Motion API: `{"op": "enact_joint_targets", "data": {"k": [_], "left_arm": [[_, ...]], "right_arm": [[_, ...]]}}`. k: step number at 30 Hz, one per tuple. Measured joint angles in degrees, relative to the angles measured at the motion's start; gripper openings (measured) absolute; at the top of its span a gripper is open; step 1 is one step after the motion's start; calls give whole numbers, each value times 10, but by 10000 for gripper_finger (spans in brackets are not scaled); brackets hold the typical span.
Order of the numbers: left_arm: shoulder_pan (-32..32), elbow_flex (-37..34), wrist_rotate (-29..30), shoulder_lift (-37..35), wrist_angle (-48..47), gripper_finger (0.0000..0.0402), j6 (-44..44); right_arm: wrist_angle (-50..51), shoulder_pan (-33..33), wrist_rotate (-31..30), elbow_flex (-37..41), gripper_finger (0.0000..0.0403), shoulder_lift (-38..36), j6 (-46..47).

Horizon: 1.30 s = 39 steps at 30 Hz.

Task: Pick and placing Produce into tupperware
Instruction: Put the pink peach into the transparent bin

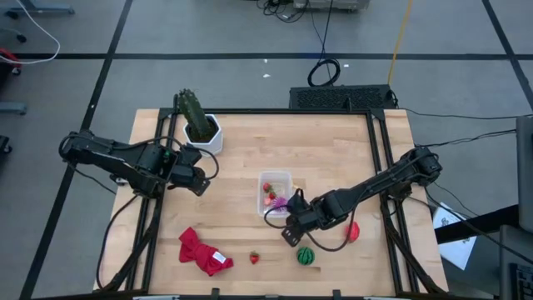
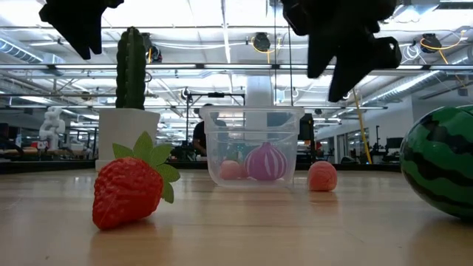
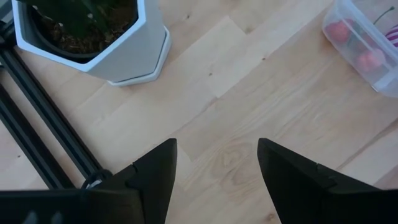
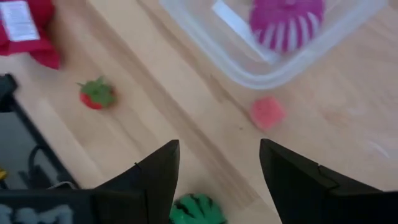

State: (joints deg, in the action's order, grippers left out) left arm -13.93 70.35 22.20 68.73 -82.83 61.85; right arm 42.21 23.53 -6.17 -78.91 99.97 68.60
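The clear tupperware [image 1: 275, 177] stands mid-table with the purple striped ball [image 4: 286, 22] and red pieces [image 3: 367, 59] inside. My right gripper [image 1: 290, 230] hangs open and empty above the table just off the tub's near right corner, over a small pink-red piece [image 4: 267, 112] lying on the wood beside the tub. The watermelon ball [image 1: 306, 256] and a strawberry [image 1: 254, 258] lie near the front edge. Another red piece [image 1: 353, 231] lies to the right. My left gripper [image 1: 198, 182] is open and empty, left of the tub, above bare wood.
A green cactus in a white hexagonal pot [image 1: 202, 132] stands at the far left. A red cloth [image 1: 202, 252] lies near the front edge, left of the strawberry. Black frame rails [image 1: 379, 167] run along the table's left and right sides.
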Motion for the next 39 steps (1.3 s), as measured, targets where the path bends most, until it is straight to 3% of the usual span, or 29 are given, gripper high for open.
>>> {"op": "enact_joint_targets", "data": {"k": [14, 39], "left_arm": [[0, 0, 4, 0, -1, 230, -1], [0, 0, 3, 0, 0, 230, 12]], "right_arm": [[32, -11, 3, 0, 215, 34, -2], [-42, -16, 2, 40, 215, 50, -6]]}}
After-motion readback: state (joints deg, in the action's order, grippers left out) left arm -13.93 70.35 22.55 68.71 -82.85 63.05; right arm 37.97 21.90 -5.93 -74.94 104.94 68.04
